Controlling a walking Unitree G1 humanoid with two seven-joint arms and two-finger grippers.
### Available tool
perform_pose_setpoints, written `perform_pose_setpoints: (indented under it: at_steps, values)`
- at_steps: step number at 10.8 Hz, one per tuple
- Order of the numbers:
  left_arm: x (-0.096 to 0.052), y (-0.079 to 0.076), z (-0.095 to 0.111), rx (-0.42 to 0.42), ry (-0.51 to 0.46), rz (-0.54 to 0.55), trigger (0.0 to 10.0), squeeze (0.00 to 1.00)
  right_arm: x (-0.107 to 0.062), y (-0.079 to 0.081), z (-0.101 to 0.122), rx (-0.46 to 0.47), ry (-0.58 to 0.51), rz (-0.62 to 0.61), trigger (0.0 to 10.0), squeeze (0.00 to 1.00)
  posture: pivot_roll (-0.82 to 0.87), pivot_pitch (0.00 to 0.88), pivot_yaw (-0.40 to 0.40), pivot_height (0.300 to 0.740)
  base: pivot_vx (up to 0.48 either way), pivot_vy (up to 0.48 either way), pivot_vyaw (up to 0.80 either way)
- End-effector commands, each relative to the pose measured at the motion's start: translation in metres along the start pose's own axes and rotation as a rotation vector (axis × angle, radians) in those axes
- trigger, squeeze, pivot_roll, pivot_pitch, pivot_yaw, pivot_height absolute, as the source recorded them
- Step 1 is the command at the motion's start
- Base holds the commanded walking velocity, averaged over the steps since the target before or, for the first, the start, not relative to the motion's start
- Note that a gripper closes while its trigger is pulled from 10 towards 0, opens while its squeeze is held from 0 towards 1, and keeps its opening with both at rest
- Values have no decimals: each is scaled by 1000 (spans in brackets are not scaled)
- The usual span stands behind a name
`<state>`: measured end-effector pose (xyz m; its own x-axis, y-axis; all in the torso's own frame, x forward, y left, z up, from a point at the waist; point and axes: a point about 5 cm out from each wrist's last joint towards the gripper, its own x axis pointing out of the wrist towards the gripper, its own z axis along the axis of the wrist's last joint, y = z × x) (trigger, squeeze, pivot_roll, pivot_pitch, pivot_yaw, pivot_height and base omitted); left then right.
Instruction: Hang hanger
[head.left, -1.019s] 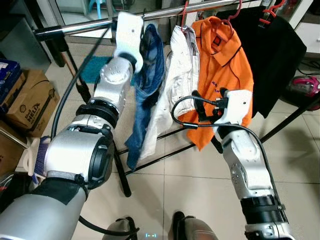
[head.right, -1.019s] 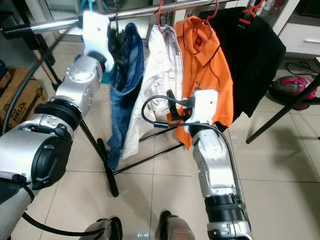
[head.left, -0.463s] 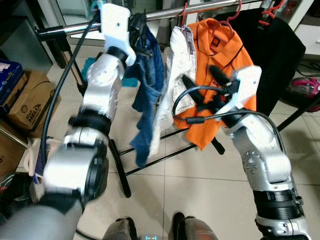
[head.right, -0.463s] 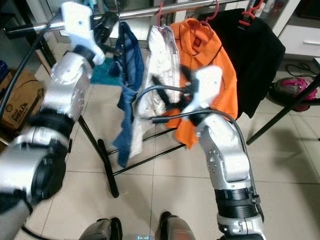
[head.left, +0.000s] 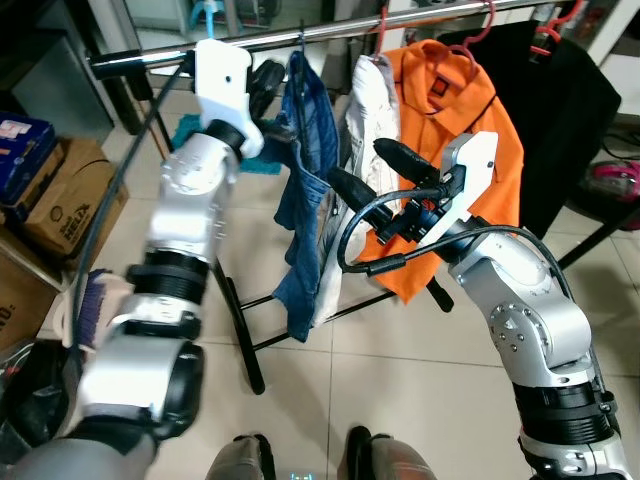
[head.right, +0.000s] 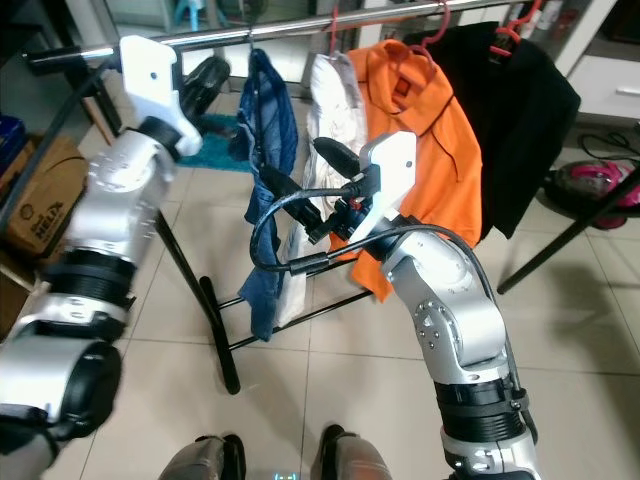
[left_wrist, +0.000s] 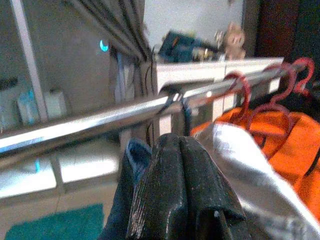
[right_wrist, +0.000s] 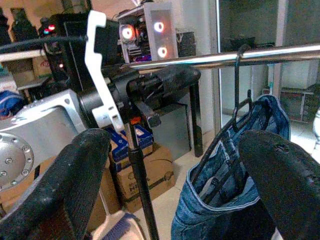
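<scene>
So the black wire hanger (right_wrist: 239, 90) is already hooked over the shiny silver metal clothes rail (head.left: 330, 32), with a pair of folded blue denim jeans (head.left: 305, 190) draped on it and dangling down toward the tiled floor (head.left: 380, 370). The left end effector (head.left: 266, 82) is raised up just under the rail, right beside the top of the jeans on their left; in the left wrist view its two black fingers (left_wrist: 182, 190) are pressed flat together, with nothing visibly pinched between them, and the hanger's hook sits on the rail just past their tips. The right end effector (head.left: 365, 170) is lower down, in front of the hanging clothes, spread wide with nothing in it; in the right wrist view the hanger and the jeans' waistband show between its two fingers, but I can't tell if they touch the denim. Along the rail to the right of the jeans hang a white shirt (head.left: 368, 110), then an orange polo shirt with dark trim (head.left: 450, 110) on a red hanger (head.left: 487, 18), then a black garment (head.left: 560, 120). Over on the left there are brown cardboard boxes (head.left: 60, 205) on the floor, and the rack's black legs (head.left: 243, 340) run down behind the jeans.
</scene>
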<state>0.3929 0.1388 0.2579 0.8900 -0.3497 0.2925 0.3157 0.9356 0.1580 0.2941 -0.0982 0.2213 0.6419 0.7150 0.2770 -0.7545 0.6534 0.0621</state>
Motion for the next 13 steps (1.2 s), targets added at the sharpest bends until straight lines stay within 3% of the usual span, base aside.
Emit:
perform_pose_setpoints:
  at_steps: [1, 2, 3, 5, 6, 8, 9, 10, 11, 12, 13]
  values:
    - [-4, 1, -7, -6, 42, 3, 8000, 0, 4, 3, -9, 24, 29, 2, 10000, 0, -157, 128, -6, 740, 0, 0, 0]
    - [-5, 10, -9, -4, 51, 61, 10000, 0, 13, 9, -24, 60, 44, 1, 10000, 0, -162, 125, -9, 740, 0, 0, 0]
    - [-6, 23, -13, 1, 70, 140, 10000, 0, 30, 17, -47, 26, 85, -7, 10000, 0, -151, 122, -16, 740, 0, 0, 0]
    - [-13, 28, -23, 30, 104, 191, 10000, 0, 41, 21, -64, -23, 128, -34, 10000, 0, -134, 114, -27, 740, 0, 0, 0]
    - [-16, 28, -28, 38, 115, 200, 10000, 0, 41, 15, -69, -23, 139, -77, 10000, 0, -125, 113, -35, 740, 0, 0, 0]
    - [-19, 27, -32, 43, 119, 212, 10000, 0, 40, -18, -83, -124, 236, -309, 10000, 0, -97, 118, -55, 740, 0, 0, 0]
    - [-20, 28, -32, 56, 117, 224, 10000, 0, 42, -20, -85, -127, 238, -323, 10000, 0, -89, 120, -60, 740, 0, 0, 0]
    - [-21, 29, -30, 58, 111, 229, 10000, 0, 54, 7, -85, 21, 175, -164, 10000, 0, -85, 124, -60, 740, 0, 0, 0]
    - [-20, 28, -29, 67, 109, 225, 10000, 0, 60, 26, -82, 102, 135, -62, 10000, 0, -83, 126, -59, 740, 0, 0, 0]
    - [-21, 27, -29, 75, 108, 218, 10000, 0, 64, 41, -79, 163, 107, 28, 10000, 0, -83, 127, -57, 740, 0, 0, 0]
    - [-20, 26, -30, 78, 109, 213, 10000, 0, 63, 40, -75, 184, 90, 36, 10000, 0, -84, 129, -57, 740, 0, 0, 0]
